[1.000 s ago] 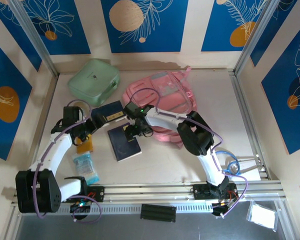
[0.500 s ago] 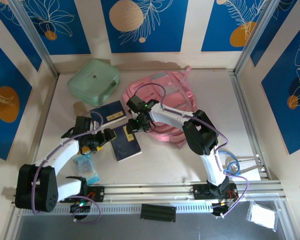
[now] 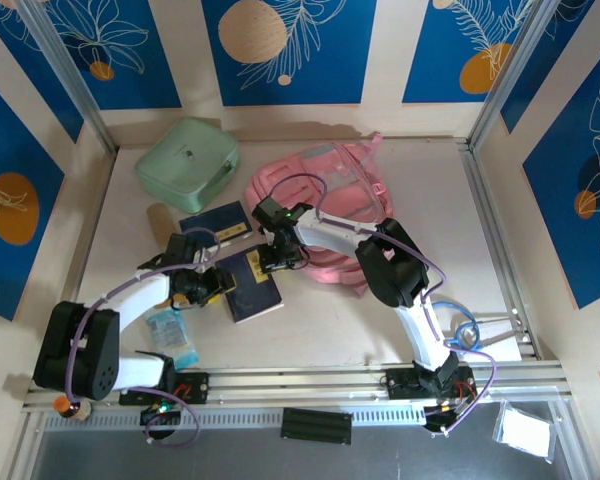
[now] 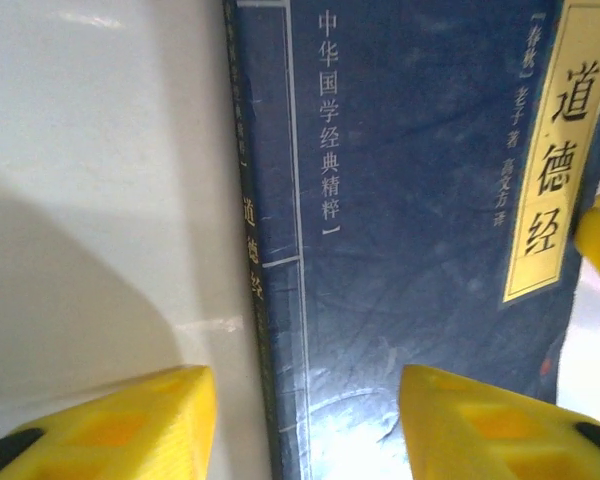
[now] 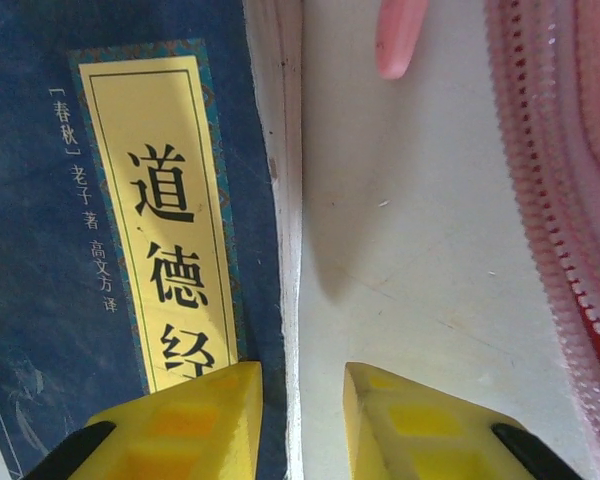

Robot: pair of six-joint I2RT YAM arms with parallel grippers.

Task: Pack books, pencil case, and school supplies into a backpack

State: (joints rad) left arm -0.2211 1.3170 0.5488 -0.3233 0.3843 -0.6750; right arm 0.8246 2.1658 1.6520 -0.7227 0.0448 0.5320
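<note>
The book lies flat on the counter between the two end effectors. The left end effector straddles its spine edge and the right end effector straddles the opposite edge. The backpack lies just right of the right end effector.

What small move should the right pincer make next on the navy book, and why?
Probably close on it: the right pincer straddles the page edge of the navy book, one finger over the cover, one over bare table, jaws apart, so nothing is gripped yet.
</note>
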